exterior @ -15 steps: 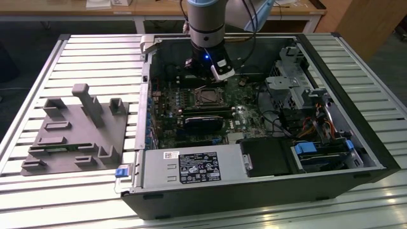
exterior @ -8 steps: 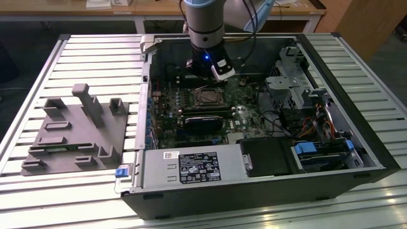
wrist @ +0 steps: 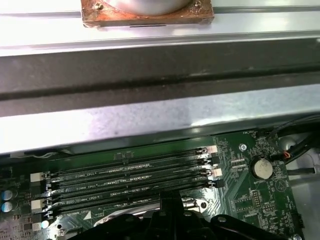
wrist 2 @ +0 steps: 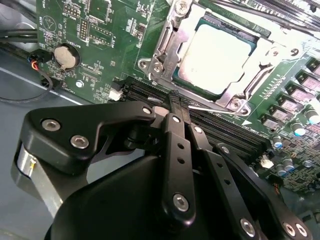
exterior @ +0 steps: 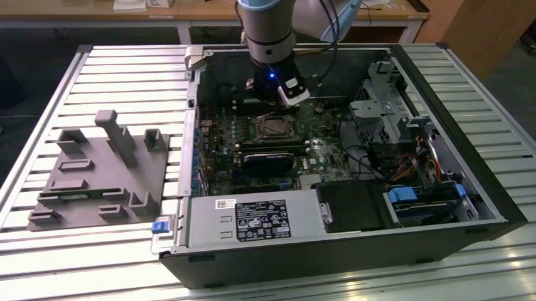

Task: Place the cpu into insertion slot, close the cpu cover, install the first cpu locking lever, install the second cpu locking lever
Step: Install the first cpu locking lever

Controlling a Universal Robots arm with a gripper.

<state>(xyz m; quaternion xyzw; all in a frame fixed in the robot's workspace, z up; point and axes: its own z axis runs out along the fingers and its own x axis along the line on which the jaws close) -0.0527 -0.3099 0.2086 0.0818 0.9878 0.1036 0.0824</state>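
Above the slatted metal table [exterior: 125,69], the grey robot arm [exterior: 270,44] reaches into an open black computer case [exterior: 469,188], over the small dark square insertion slot [exterior: 272,127].

In the second wrist view, the black pincer [wrist 2: 173,100] has its fingers pressed together, the tip just beside a thin silvery lever [wrist 2: 210,107]. The dull grey square cpu [wrist 2: 215,52] sits in the slot, framed by the thin silvery cpu cover [wrist 2: 264,55].

In the first wrist view, the pincer's tip lies near long black memory slots [wrist: 130,175].

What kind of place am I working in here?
Probably a robotics lab or workshop: an open computer case lies on a slatted metal table, a grey fixture block beside it, wooden desks behind.
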